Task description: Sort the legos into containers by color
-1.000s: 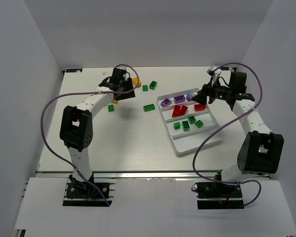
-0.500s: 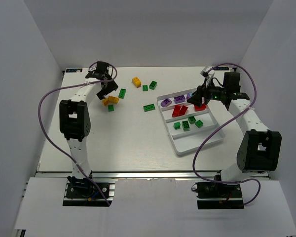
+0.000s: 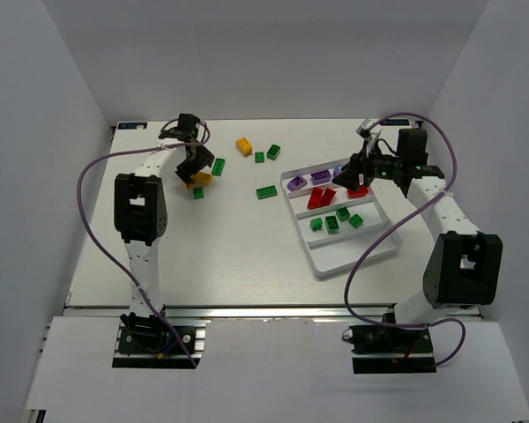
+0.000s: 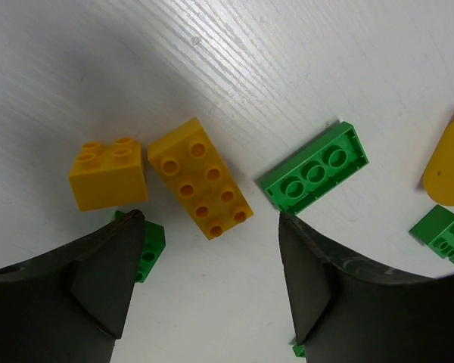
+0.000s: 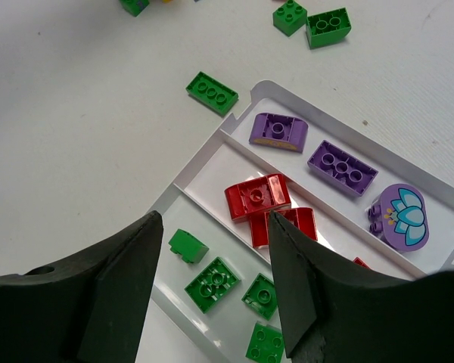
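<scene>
Loose legos lie on the table at the back left. My left gripper (image 3: pixel 192 164) (image 4: pixel 210 219) hangs open just above a long yellow brick (image 4: pixel 200 178), with a small yellow brick (image 4: pixel 108 172) and a green brick (image 4: pixel 314 167) to either side; nothing is held. The white tray (image 3: pixel 353 245) (image 5: pixel 200 157) holds purple bricks (image 5: pixel 342 166) in its far compartment, red ones (image 5: pixel 257 195) in the second and green ones (image 5: pixel 212 283) in the third. My right gripper (image 3: pixel 348 176) (image 5: pixel 213 218) hovers open and empty over the red and green compartments.
More loose bricks lie between the arms: a yellow one (image 3: pixel 243 145), two green ones (image 3: pixel 259 157) (image 3: pixel 273 152), a flat green one (image 3: pixel 265 192) near the tray's corner, and a green one (image 3: pixel 198 193) by the left gripper. White walls enclose the table.
My left arm swung left away from the far yellow brick, then came down over the two yellow bricks, its jaws opening wider. The right gripper edged slightly left over the tray.
</scene>
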You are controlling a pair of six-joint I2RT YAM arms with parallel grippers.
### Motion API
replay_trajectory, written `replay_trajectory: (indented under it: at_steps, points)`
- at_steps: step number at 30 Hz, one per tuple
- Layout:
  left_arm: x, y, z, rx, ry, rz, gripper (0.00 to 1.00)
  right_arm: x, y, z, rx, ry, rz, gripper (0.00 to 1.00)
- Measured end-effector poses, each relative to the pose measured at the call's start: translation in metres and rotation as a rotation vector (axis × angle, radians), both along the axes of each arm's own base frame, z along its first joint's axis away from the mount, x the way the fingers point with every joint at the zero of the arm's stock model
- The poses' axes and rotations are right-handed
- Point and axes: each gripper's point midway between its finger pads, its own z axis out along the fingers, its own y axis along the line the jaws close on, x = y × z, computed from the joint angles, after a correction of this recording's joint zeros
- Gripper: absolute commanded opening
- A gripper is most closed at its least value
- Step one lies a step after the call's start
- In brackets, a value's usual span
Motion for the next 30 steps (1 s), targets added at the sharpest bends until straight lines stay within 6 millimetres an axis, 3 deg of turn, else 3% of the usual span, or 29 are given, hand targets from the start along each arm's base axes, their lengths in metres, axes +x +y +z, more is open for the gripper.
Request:
replay_trajectory:
  at_steps: [11, 17, 20, 25, 30]
  points:
    - [0.000, 0.000, 0.000, -0.004, -0.001, 0.008, 0.76, 0.000, 0.000, 0.000, 0.000, 0.000, 0.000, 0.63]
    - [-0.016, 0.005, -0.019, 0.016, 0.035, 0.016, 0.65, -0.002, 0.000, -0.004, 0.000, 0.010, 0.000, 0.63]
    - [-0.027, 0.011, -0.016, 0.049, 0.047, -0.014, 0.65, -0.003, 0.000, -0.007, 0.000, 0.020, 0.000, 0.63]
    - [-0.044, 0.018, -0.014, 0.105, 0.060, -0.112, 0.76, -0.003, 0.000, -0.007, 0.000, 0.019, 0.001, 0.63]
    - [-0.059, 0.022, -0.015, 0.141, 0.069, -0.188, 0.77, -0.004, 0.000, -0.007, 0.003, 0.019, 0.004, 0.63]
